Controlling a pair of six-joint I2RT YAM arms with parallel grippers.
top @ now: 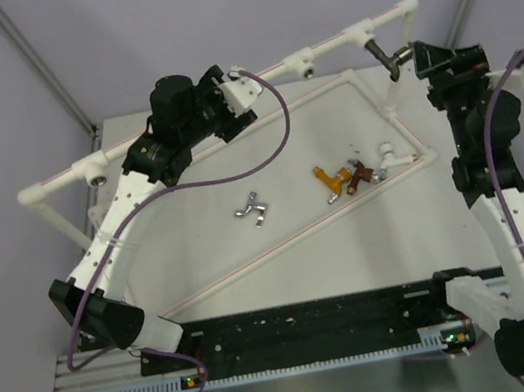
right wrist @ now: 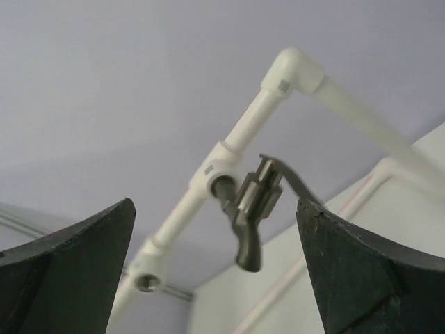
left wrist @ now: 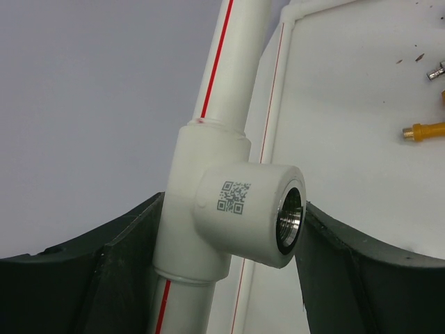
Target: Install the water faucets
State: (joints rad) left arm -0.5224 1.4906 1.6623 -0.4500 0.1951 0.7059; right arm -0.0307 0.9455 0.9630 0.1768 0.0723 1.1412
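The dark grey faucet (right wrist: 254, 209) sits stem-first in a pipe socket (right wrist: 217, 182) on the far rail (top: 329, 43), long axis running toward the near right, spout down (the other faucets (top: 332, 179) lie on the counter (top: 202, 257)). My right arm (top: 507, 203) stretches to the far right corner, right fingers (right wrist: 361, 271) spread wide around it; my left arm (top: 117, 237) reaches mid-rail, left fingers (left wrist: 361, 278) flanking a second pipe socket (left wrist: 257, 216), whether pinching I cannot tell.

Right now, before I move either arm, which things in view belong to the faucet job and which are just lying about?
Job: dark grey faucet, seated in a pipe fitting; silver faucet, orange-gold faucet, reddish-brown faucet, white faucet, loose on the table; empty socket.
Not the job: purple cable; black rail.
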